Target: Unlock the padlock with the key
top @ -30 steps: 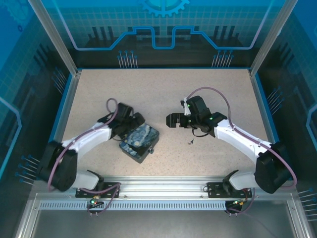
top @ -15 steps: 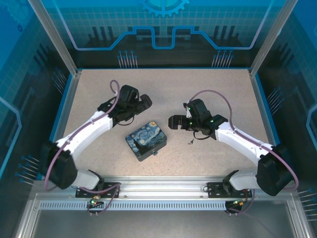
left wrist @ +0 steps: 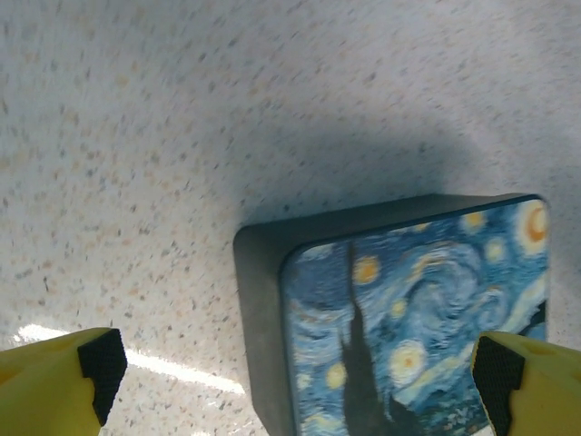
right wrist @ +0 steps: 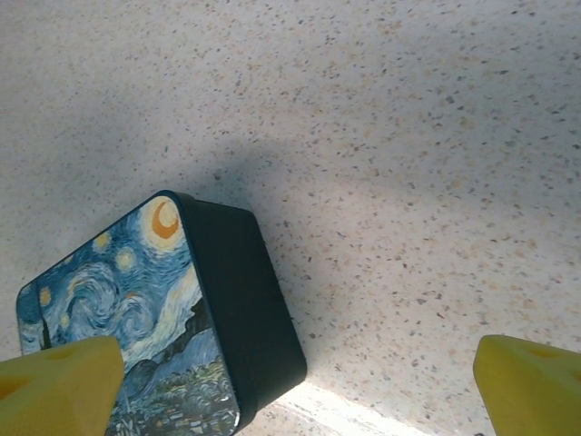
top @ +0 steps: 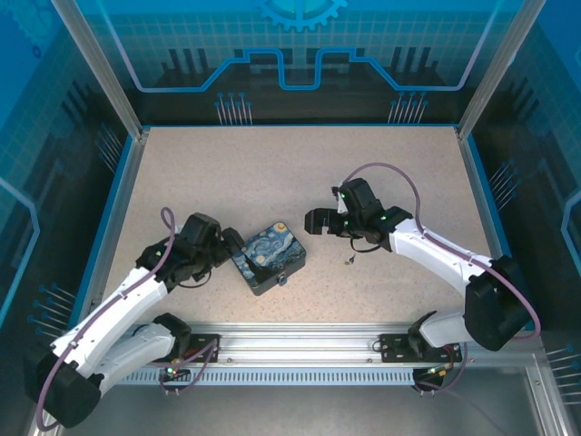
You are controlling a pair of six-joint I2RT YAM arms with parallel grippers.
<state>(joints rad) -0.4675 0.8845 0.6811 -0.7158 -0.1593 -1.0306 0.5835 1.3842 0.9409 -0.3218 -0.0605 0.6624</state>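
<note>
While agape, left gripper, right gripper, one box, one key.

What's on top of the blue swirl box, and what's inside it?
Nothing rests on the box: its printed lid is bare from above and in both wrist views. It looks closed, so the inside is hidden.

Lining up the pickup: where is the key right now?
Top view: the key lies on the table, right of the blue swirl-printed box and slightly nearer the arm bases than the right pincer.
</note>
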